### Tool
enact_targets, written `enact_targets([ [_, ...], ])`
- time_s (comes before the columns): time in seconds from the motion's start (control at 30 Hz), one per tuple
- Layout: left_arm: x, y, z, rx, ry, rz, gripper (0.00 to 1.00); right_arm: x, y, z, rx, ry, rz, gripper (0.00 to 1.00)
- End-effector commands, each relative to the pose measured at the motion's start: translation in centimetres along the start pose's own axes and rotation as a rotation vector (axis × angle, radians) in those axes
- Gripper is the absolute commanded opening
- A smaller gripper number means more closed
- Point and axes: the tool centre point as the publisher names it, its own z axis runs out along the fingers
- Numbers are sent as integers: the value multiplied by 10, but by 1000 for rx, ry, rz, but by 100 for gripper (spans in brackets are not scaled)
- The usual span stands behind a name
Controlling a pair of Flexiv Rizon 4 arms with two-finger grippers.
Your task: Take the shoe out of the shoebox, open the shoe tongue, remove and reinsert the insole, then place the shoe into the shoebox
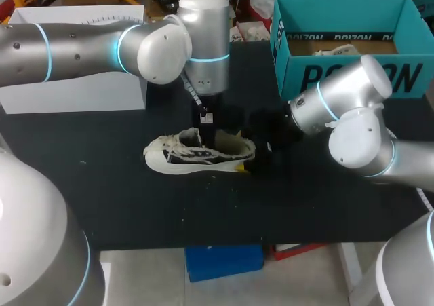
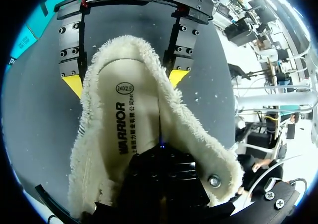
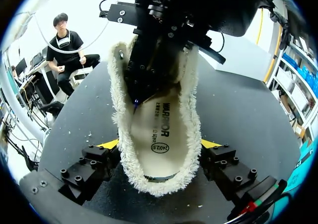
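A cream shoe with a fleece lining lies on its sole on the black table, heel toward my right arm. My left gripper points straight down into the shoe's opening. In the left wrist view its black fingers are shut together inside the shoe, over the printed insole; I cannot see anything held. My right gripper clasps the heel, one yellow tip against each side of the fleece collar. The same gripper shows beyond the heel in the left wrist view.
The teal shoebox stands open at the back right, close behind my right arm. A white box sits at the back left under my left arm. Small crumbs of fleece dot the table in front of the shoe.
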Motion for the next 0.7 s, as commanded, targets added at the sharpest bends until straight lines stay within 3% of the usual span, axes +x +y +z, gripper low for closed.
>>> enact_targets([
  [0.03, 4, -1, 5, 11, -5, -1, 11, -1, 0, 2, 3, -2, 2, 0],
  [0.1, 4, -1, 3, 21, -7, -2, 33, -1, 0, 2, 3, -2, 2, 0],
  [0.23, 5, -2, -2, 33, -15, 1, 49, -1, 0, 2, 3, -2, 2, 0],
  [0.7, 8, -3, -8, -17, -212, -50, 35, -1, 0, 2, 3, -2, 2, 0],
])
